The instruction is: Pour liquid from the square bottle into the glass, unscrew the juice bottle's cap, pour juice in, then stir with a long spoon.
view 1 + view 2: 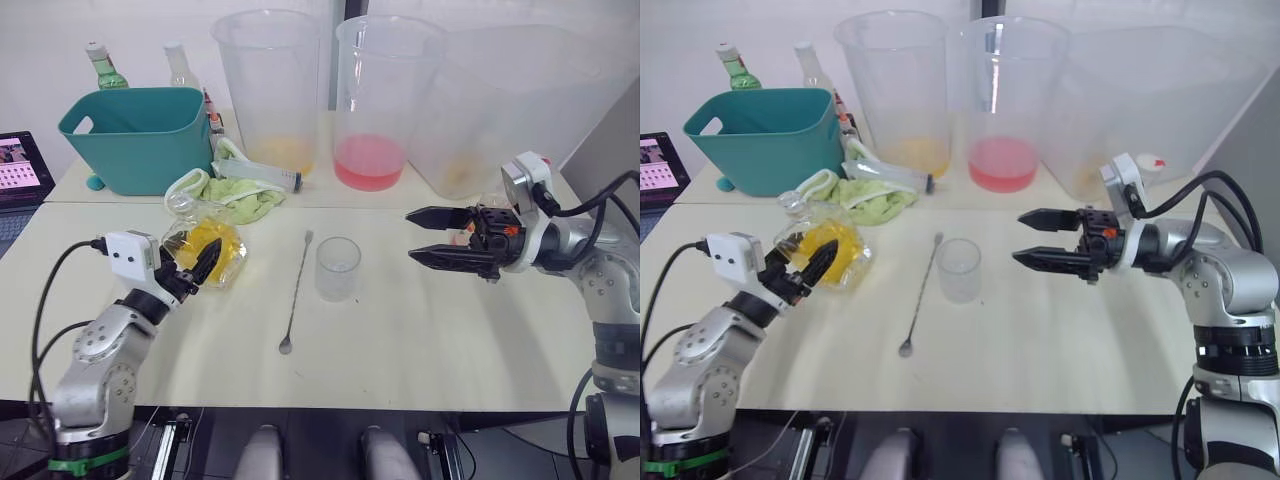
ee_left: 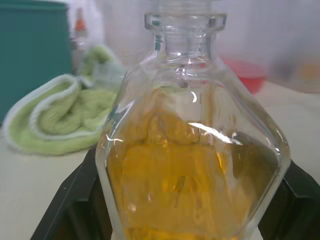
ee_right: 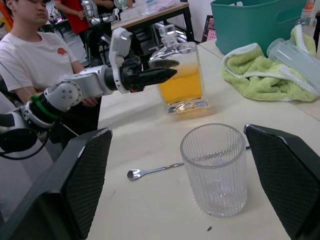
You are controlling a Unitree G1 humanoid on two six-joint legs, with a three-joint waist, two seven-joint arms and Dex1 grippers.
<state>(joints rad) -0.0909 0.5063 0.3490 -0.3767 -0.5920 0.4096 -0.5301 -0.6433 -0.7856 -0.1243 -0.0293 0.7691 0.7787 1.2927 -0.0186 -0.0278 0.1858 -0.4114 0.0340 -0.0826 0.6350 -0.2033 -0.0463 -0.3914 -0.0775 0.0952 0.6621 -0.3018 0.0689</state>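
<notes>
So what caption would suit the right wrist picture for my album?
Open right tool faces small clear ribbed glass; left tool flanks squat square bottle of yellow liquid.

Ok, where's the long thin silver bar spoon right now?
The long silver bar spoon lies flat on the table, just left of the small clear glass tumbler, right of the square yellow-filled bottle.

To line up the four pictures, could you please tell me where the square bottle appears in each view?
Left eye view: square bottle at table's left, at the left gripper.
Right eye view: left of the long spoon.
Left wrist view: close up, centre.
Right wrist view: beyond the glass.
Shared landmark: green cloth behind it.
</notes>
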